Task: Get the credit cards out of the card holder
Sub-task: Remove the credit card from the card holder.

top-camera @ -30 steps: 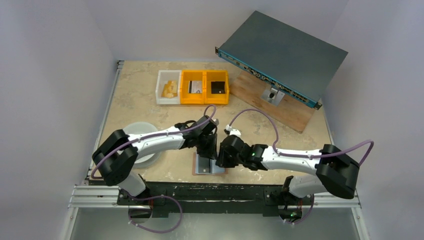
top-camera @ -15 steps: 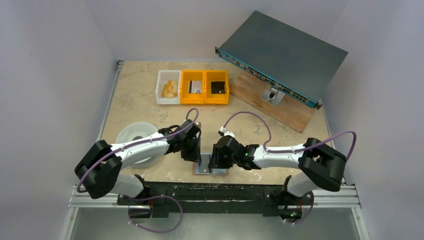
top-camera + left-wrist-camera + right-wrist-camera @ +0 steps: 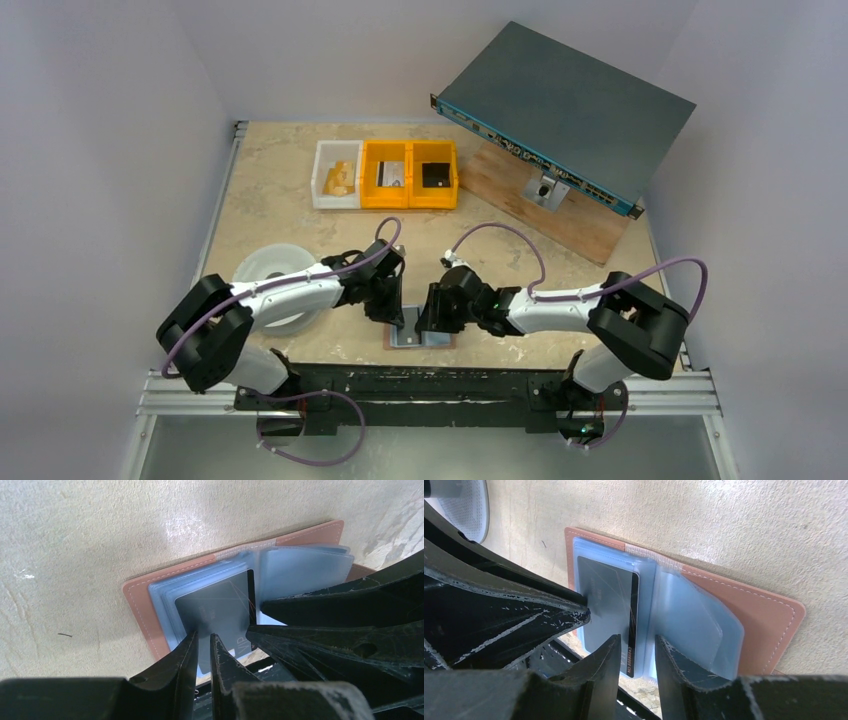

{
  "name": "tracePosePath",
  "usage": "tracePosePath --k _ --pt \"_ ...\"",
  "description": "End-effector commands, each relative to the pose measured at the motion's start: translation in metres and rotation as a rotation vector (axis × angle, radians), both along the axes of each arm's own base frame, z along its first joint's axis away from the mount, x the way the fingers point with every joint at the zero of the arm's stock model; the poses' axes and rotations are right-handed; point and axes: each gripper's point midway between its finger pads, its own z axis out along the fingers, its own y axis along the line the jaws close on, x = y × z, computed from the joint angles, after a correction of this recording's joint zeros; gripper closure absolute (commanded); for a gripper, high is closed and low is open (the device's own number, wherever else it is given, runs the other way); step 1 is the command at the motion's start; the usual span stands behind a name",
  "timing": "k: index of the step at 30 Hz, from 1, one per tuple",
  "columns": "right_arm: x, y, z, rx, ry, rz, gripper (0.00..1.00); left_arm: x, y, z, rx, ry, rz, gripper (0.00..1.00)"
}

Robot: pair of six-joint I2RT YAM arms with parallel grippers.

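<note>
Card holder [image 3: 751,607] lies open, dark credit card [image 3: 606,600] showing inside

Two arms [image 3: 300,290], one wallet [image 3: 764,615], one dark card [image 3: 606,597], two yellow bins [image 3: 385,201], one white bin [image 3: 335,203], one plate [image 3: 262,265].

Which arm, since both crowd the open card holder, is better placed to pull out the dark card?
Probably right: the right tool stands open astride the striped edge of the dark card. The left tool, nearly closed, sits at its opposite edge.
</note>
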Motion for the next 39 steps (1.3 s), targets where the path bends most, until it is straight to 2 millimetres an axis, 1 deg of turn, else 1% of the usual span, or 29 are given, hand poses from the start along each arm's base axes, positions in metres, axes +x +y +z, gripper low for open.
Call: tracePosePath --k 1,6,8,13,21,26,28,31,34,36,39 --pt "0.001 -0.001 -0.006 0.026 0.016 -0.001 0.69 0.003 -0.002 -0.001 -0.016 -0.011 -0.004 0.86" --pt "0.001 -0.003 -0.010 0.026 0.022 0.001 0.70 0.004 0.003 0.004 -0.009 -0.035 0.005 0.81" --pt "0.001 -0.003 -0.011 0.026 0.024 0.002 0.71 0.004 0.004 0.005 -0.007 -0.039 0.008 0.81" --pt "0.001 -0.001 -0.012 0.030 0.025 0.007 0.73 0.003 0.005 0.000 -0.001 -0.030 0.014 0.82" --pt "-0.001 -0.001 -0.016 0.031 0.034 0.014 0.75 -0.002 -0.003 -0.009 -0.022 0.003 0.011 0.85" --pt "-0.003 0.000 -0.018 0.043 0.042 0.019 0.75 -0.006 -0.012 -0.013 -0.041 0.024 0.005 0.86" --pt "-0.003 0.000 -0.018 0.047 0.044 0.017 0.75 -0.006 -0.013 -0.014 -0.039 0.028 0.007 0.86" --pt "-0.001 -0.006 -0.017 0.057 0.043 0.005 0.75 -0.005 -0.009 -0.016 -0.015 0.025 0.022 0.86" --pt "0.002 -0.011 -0.011 0.106 0.035 -0.003 0.74 -0.006 -0.003 -0.020 0.012 0.027 0.033 0.89" --pt "0.003 -0.015 -0.008 0.150 0.035 -0.003 0.74 -0.007 -0.001 -0.023 0.023 0.034 0.037 0.93" --pt "0.004 -0.016 0.001 0.216 0.027 0.008 0.73 -0.009 0.001 -0.027 0.033 0.046 0.040 0.99"
